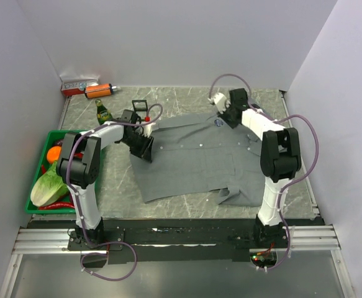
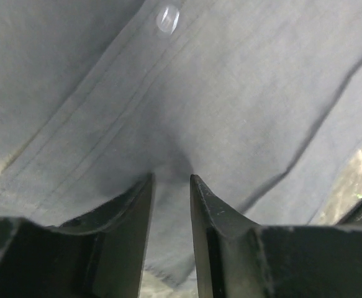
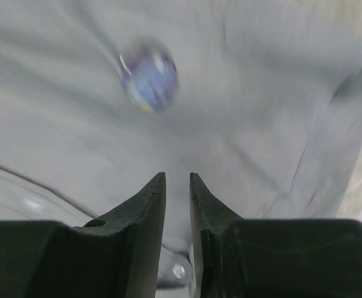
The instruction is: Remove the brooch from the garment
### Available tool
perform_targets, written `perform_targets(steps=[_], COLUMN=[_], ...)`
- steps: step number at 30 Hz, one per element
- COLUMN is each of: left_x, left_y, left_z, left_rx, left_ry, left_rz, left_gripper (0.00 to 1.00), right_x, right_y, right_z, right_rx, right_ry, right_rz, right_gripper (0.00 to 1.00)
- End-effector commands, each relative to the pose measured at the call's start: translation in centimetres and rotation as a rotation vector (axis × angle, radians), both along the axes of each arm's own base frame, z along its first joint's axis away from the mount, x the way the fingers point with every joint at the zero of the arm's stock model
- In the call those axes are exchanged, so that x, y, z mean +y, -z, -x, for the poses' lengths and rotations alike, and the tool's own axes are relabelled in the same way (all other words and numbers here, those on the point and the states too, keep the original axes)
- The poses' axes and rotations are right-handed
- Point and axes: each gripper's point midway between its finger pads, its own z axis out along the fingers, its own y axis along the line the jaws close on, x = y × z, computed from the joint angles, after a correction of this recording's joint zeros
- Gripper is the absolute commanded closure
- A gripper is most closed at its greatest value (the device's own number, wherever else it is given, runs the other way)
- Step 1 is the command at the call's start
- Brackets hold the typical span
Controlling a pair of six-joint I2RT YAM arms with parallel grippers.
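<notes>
One small round dark-blue brooch (image 3: 148, 76) with a paler rim, sitting on the far part of the large grey short-sleeved button-up shirt (image 1: 193, 161). Right gripper (image 3: 177, 177): jaws narrowly parted, nothing between them; the brooch lies just ahead and slightly left of its fingertips, not touching. Nearer arm: the right. Left gripper (image 2: 171, 177): closing over the shirt cloth, nothing nipped yet, well apart from the brooch.

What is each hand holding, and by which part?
The left hand holds nothing yet, its jaws still open over the garment beside its button placket; the right hand holds nothing, the brooch lying ahead.
</notes>
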Motion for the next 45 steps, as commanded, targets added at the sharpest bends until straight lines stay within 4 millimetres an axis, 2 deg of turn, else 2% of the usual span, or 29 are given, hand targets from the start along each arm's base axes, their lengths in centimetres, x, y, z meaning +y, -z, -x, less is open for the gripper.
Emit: perform_targets(steps=[1,4,5,7,8,10,11,12,14,15,16,17,18,19,20,21,22,24,25,27,28,29,31,32,34,35,37,39,45], left_x=[2.4,4.2,4.8,6.1,6.7,7.9,8.5,8.9,10.1,10.4,10.8,11.2,11.4,11.2,10.5,10.0,9.3,7.4,6.7,5.4,5.0,4.6,3.9,3.6,3.0,2.8,2.8,2.6,2.4], left_y=[1.5,2.7,3.1,3.4,3.6,3.7,3.6,3.6,3.4,3.3,2.8,2.4,1.9,0.9,-0.4,-1.3,-2.8,-4.6,-5.8,-6.1,-6.8,-6.0,-6.4,-5.9,-6.3,-6.6,-6.4,-6.8,-5.8], left_z=[1.2,3.0,3.7,4.7,5.3,6.1,6.4,6.6,7.0,7.0,7.2,7.1,7.0,6.2,6.4,5.8,4.6,3.2,1.9,0.5,-0.7,-1.0,-2.2,-2.3,-3.3,-3.6,-5.0,-5.3,-5.1], left_rx=[-0.008,0.026,0.044,0.064,0.077,0.088,0.090,0.086,0.100,0.101,0.119,0.123,0.122,0.097,0.096,0.066,0.016,-0.045,-0.090,-0.101,-0.118,-0.073,-0.065,-0.032,-0.046,-0.038,-0.078,-0.067,-0.026], left_ry=[0.031,0.054,0.057,0.071,0.074,0.099,0.100,0.119,0.116,0.128,0.129,0.123,0.131,0.134,0.142,0.160,0.169,0.172,0.163,0.134,0.120,0.092,0.068,0.041,0.018,-0.017,-0.072,-0.131,-0.174], left_rz=[-0.112,-0.194,-0.212,-0.258,-0.273,-0.312,-0.323,-0.334,-0.354,-0.360,-0.365,-0.360,-0.351,-0.331,-0.272,-0.241,-0.207,-0.106,-0.076,-0.024,-0.010,0.003,0.036,0.050,0.081,0.089,0.084,0.109,0.118], left_gripper=[0.63,0.63,0.63,0.64,0.64,0.65,0.65,0.65,0.66,0.66,0.66,0.66,0.66,0.66,0.65,0.64,0.64,0.61,0.60,0.59,0.59,0.60,0.60,0.60,0.60,0.60,0.60,0.59,0.59], right_x=[-3.8,-5.0,-5.2,-5.1,-4.9,-4.5,-3.4,-2.8,-0.3,0.2,0.7,1.6,1.9,2.2,2.0,2.2,2.9,3.1,4.2,4.8,5.4,6.0,6.7,6.9,7.3,7.3,7.7,8.0,8.7], right_y=[2.4,4.6,5.7,6.5,7.1,6.9,6.8,6.8,6.5,6.2,6.2,5.4,4.9,3.9,2.6,1.4,-0.9,-3.3,-4.8,-5.6,-5.2,-5.5,-4.5,-3.5,-2.7,-1.5,-1.1,-0.3,1.3], right_z=[2.3,5.6,7.6,10.0,12.2,14.0,16.4,17.6,20.8,22.9,24.3,24.7,24.6,23.6,22.3,21.1,18.5,16.0,14.0,12.2,12.0,10.5,10.0,9.1,8.4,8.2,7.5,7.4,7.4], right_rx=[0.085,0.168,0.220,0.280,0.334,0.378,0.457,0.497,0.586,0.652,0.679,0.656,0.634,0.591,0.541,0.497,0.410,0.324,0.236,0.136,0.113,0.035,0.013,0.003,0.005,0.021,-0.004,-0.001,0.028], right_ry=[0.008,-0.021,-0.028,-0.039,-0.046,-0.041,-0.078,-0.093,-0.171,-0.194,-0.218,-0.243,-0.243,-0.236,-0.203,-0.189,-0.183,-0.171,-0.207,-0.274,-0.311,-0.365,-0.423,-0.455,-0.487,-0.511,-0.547,-0.596,-0.702], right_rz=[0.100,0.170,0.180,0.179,0.176,0.165,0.125,0.114,0.061,0.050,0.047,0.047,0.041,0.026,-0.002,-0.040,-0.091,-0.172,-0.216,-0.220,-0.233,-0.226,-0.221,-0.199,-0.184,-0.167,-0.154,-0.138,-0.098], right_gripper=[0.71,0.72,0.73,0.73,0.74,0.74,0.76,0.76,0.77,0.77,0.77,0.77,0.78,0.77,0.78,0.77,0.77,0.73,0.66,0.54,0.41,0.31,0.27,0.27,0.28,0.29,0.30,0.31,0.31])
